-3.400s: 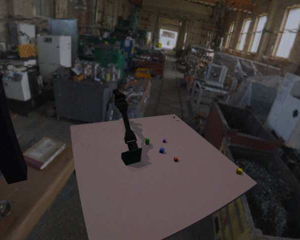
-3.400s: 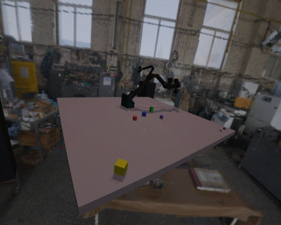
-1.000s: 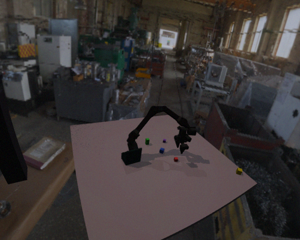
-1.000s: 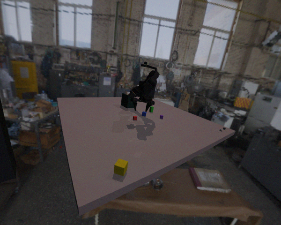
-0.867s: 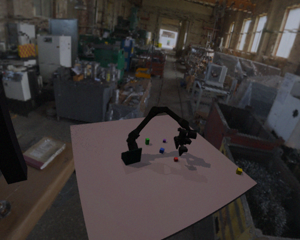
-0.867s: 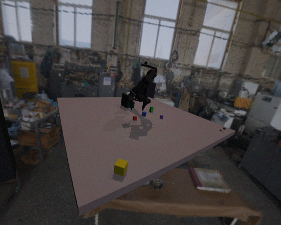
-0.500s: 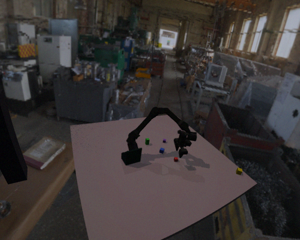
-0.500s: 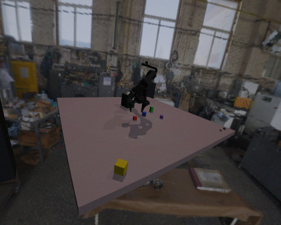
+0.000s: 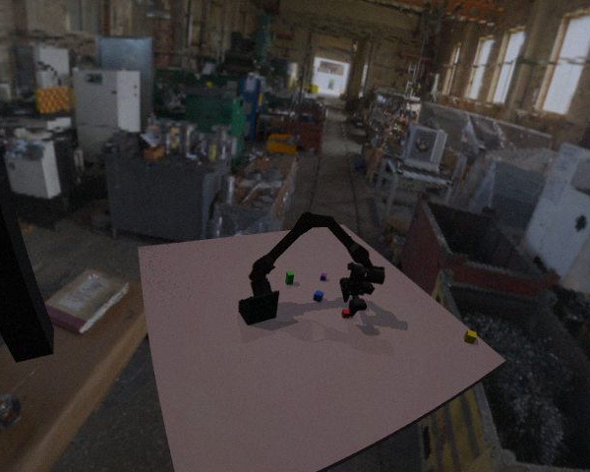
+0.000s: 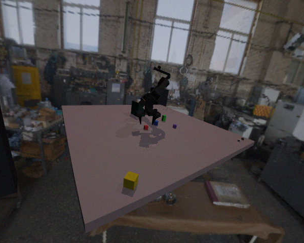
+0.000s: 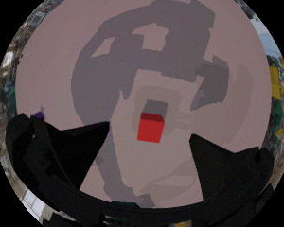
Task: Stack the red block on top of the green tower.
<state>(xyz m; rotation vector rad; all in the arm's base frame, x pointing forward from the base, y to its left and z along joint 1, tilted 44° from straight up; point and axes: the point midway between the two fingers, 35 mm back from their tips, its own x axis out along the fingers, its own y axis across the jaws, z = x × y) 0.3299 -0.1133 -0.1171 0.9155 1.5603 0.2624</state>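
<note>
The black robot hand (image 11: 149,151) hangs wide open and holding nothing just above the small red cube (image 11: 151,128), which sits on the pale pink table (image 9: 295,396) between its spread fingers. The green block tower (image 9: 289,277) stands well apart, near the arm's base.

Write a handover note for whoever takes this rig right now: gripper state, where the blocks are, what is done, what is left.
Gripper: open, empty, poised over the small red cube, fingers either side, not touching.
Red cube: on the pink table top, not yet grasped.
Green block tower: upright near the arm's base, untouched.
Small blue cube, purple cube and yellow cube: lying apart on the table.
Done: approach lined up.
Left: descend, grasp, lift, carry, place on tower, release.
</note>
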